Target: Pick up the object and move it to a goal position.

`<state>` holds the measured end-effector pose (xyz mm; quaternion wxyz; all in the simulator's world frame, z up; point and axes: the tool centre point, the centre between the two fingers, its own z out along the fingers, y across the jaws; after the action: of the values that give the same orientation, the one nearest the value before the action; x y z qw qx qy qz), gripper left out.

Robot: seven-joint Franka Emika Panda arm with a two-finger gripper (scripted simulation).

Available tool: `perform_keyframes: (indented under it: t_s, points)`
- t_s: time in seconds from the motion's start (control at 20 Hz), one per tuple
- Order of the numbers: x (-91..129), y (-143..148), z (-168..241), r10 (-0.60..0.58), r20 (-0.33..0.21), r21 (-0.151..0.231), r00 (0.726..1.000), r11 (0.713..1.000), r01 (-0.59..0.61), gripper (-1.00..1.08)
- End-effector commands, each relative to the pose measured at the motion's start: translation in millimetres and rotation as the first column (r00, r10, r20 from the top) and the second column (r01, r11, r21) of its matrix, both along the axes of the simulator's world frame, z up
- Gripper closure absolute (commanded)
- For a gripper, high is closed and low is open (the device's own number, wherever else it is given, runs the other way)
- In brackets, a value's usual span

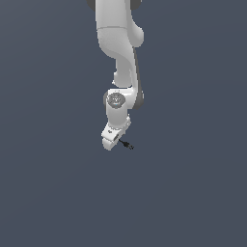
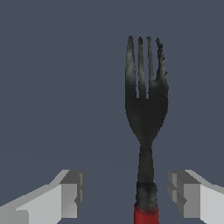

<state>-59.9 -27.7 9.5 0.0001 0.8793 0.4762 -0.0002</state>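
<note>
- The fork point(image 2: 146, 109), black tines and red handle end, lies between the gripper point(image 2: 124, 194) fingers; the jaws stand apart, not touching it.
- To grasp well, centre on the handle, which sits nearer one finger, then close.
- The exterior view shows only a tiny dark sliver point(image 1: 127, 144) beside the gripper point(image 1: 112, 140); no surface is visible under it.

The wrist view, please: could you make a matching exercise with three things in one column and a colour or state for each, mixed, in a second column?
Column one:
1. fork prongs
2. fork handle end
3. gripper

Column two:
A. red
B. white, open, one finger on each side of the fork
C. black

Pairs: 1-C, 2-A, 3-B
</note>
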Motion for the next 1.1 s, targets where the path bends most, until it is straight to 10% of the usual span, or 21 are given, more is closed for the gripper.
perform_keyframes:
  t_s: [0.0, 1.05]
  points:
    - [1, -2, -3, -0.003, 0.000, 0.000, 1.000, 1.000, 0.003, 1.08]
    - [11, -40, 61, 0.002, 0.001, 0.001, 1.000, 1.000, -0.002, 1.08]
